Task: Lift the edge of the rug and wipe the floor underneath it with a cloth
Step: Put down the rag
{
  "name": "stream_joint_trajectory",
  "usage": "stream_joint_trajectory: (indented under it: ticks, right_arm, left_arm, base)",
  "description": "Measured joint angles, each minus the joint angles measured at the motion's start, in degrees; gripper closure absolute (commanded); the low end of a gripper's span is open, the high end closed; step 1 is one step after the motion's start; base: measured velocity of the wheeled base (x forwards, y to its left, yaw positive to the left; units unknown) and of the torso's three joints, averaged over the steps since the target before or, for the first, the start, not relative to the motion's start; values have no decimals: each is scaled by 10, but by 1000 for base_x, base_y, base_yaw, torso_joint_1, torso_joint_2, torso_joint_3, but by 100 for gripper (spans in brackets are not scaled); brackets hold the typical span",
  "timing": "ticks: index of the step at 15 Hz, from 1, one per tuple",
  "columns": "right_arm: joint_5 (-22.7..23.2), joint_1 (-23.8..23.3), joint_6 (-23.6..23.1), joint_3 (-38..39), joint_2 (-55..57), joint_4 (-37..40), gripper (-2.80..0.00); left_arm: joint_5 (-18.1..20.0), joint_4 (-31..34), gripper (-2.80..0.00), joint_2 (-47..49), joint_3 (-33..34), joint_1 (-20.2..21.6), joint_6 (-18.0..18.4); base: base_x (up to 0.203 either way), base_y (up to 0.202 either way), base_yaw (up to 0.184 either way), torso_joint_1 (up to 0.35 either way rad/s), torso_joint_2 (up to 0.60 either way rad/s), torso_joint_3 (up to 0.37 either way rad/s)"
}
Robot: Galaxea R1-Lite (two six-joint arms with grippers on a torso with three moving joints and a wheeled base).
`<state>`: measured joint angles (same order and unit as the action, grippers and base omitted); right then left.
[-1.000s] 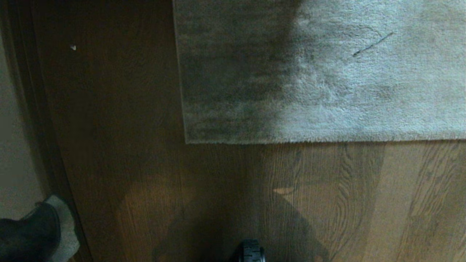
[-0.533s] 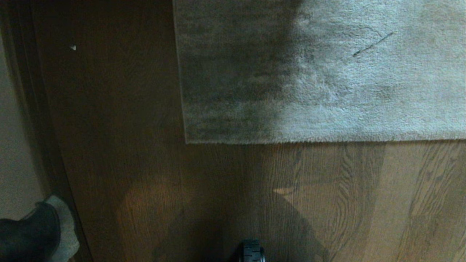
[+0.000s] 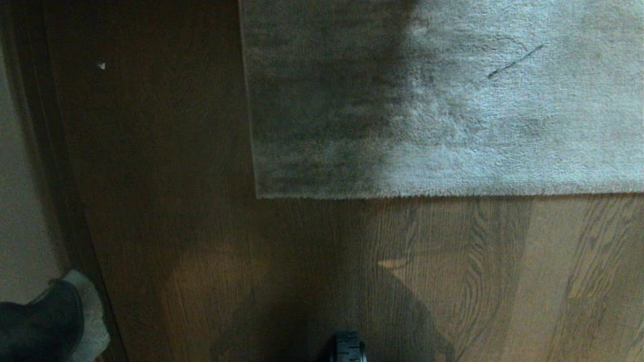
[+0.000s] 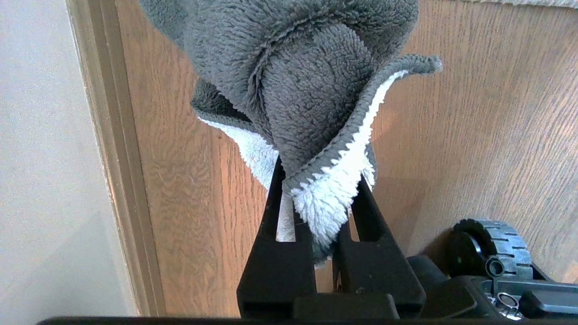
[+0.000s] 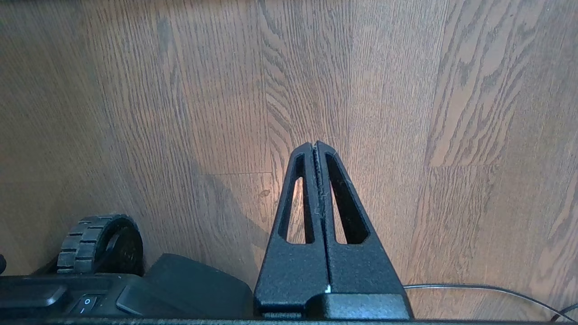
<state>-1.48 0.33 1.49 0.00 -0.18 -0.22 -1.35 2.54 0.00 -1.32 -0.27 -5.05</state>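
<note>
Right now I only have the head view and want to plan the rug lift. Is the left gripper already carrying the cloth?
Observer: Yes, the left gripper is shut on the cloth, grey one side, white the other.
Operator: Is the right gripper free?
Observer: The right gripper is shut and empty, above bare floor.
Operator: Anything near it?
Observer: A thin black cable lies on the floor beside it, and a base wheel shows on its other side.
</note>
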Motion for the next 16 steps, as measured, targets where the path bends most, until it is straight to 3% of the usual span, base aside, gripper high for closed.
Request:
stream_joint_trajectory:
  ticks: [10,13,16]
  right_arm:
    - [0,0,0,0,1,0,0]
    - [0,0,0,0,1,0,0]
    - [0,0,0,0,1,0,0]
  left_arm:
    - [6,2,0,0,-3,0,18]
    - [64,6,0,5,-29,0,23]
    - [76,-5,0,67,-61,-3,24]
  base:
    - [0,0,0,0,0,0]
    - [0,0,0,0,0,0]
    - [0,0,0,0,0,0]
